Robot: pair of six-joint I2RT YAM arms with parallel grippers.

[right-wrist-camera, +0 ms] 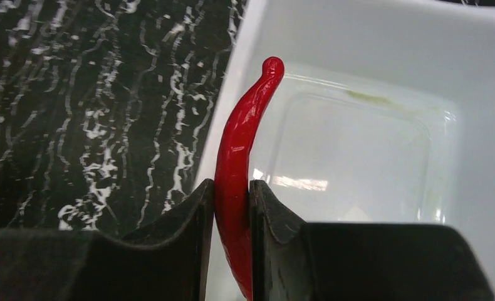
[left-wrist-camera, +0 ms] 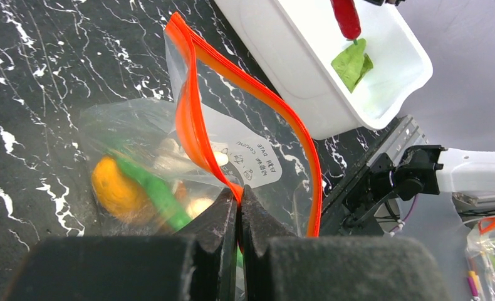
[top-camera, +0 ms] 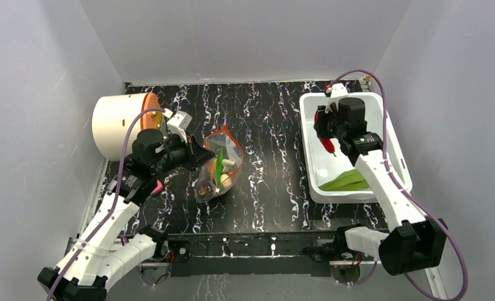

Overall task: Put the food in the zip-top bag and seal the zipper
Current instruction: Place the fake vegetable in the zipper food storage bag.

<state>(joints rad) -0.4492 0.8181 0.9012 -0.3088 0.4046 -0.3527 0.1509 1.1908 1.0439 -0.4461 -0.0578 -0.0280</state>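
**Chilli gripped over the bin, bag mouth pinched open**

The step in hand appears to be carrying another piece of food to the bag. The right end effector (right-wrist-camera: 232,194) is clamped on the red chilli (right-wrist-camera: 242,135) around its lower half, and the slim tip sticks out past the fingertips. It hangs over the left part of the white bin (top-camera: 395,144), seemingly off the bin's floor. The left end effector (left-wrist-camera: 239,207) is closed on the zipper (left-wrist-camera: 188,119), pinching the orange-red strip at one point so the mouth of the zip-top bag (top-camera: 220,166) stands up and gapes in a narrow loop. The bag lies mid-surface, well apart from the bin. Inside it are the orange fruit (left-wrist-camera: 113,188), the green pepper (left-wrist-camera: 154,188), a whitish piece (top-camera: 230,163) and a dark maroon piece (top-camera: 202,187).

The next move likely calls for taking the chilli leftward over the bin's wall and lining it up lengthwise with the slim opening before letting go. Sealing comes after that.

A green leaf (top-camera: 345,182) lies in the bin's near end, below the chilli's path. The bin's left wall stands between chilli and bag. The left arm crowds the bag's left side, so the approach looks easier from the right. The cream cylinder (top-camera: 116,125) lies on its side behind the left arm, out of the way on the dark marbled surface (top-camera: 270,125).
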